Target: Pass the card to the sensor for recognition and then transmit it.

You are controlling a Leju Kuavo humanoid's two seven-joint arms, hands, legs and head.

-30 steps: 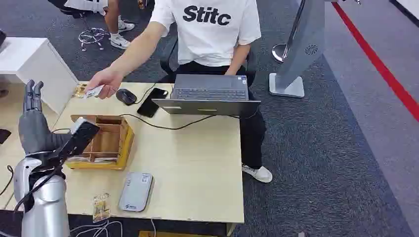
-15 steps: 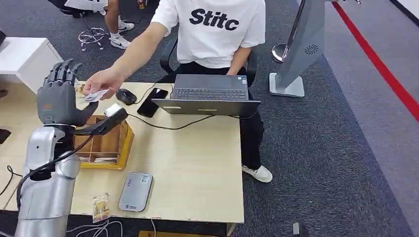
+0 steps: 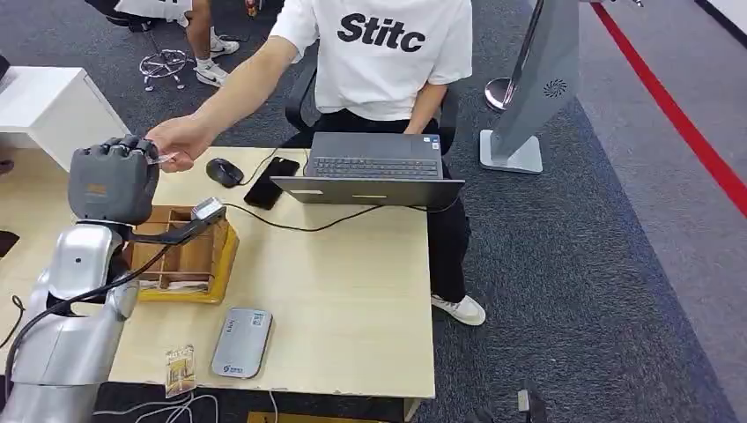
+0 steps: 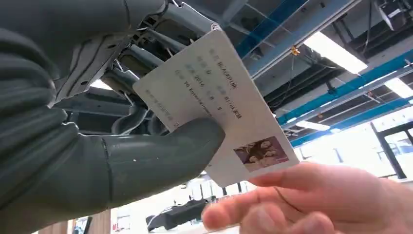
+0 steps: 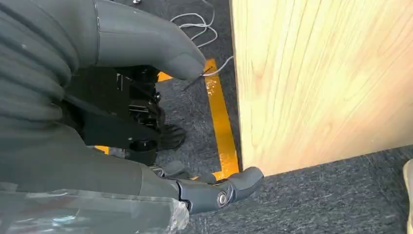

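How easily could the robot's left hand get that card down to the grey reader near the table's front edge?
Probably yes. The left hand grips the card, though the person's hand is on it too. The grey reader lies bare, below the wooden box.

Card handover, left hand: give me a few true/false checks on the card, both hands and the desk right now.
1. The left hand pinches the card with its thumb. True.
2. The person's hand has let go of the card. False: its fingers touch the card's edge by the photo.
3. The sensor lies on the desk near the front edge. True.
4. The laptop is closed. False: it is open, keyboard showing.
5. The right hand holds the mouse. False: it hangs beside the desk, holding nothing; the mouse sits on the desk.
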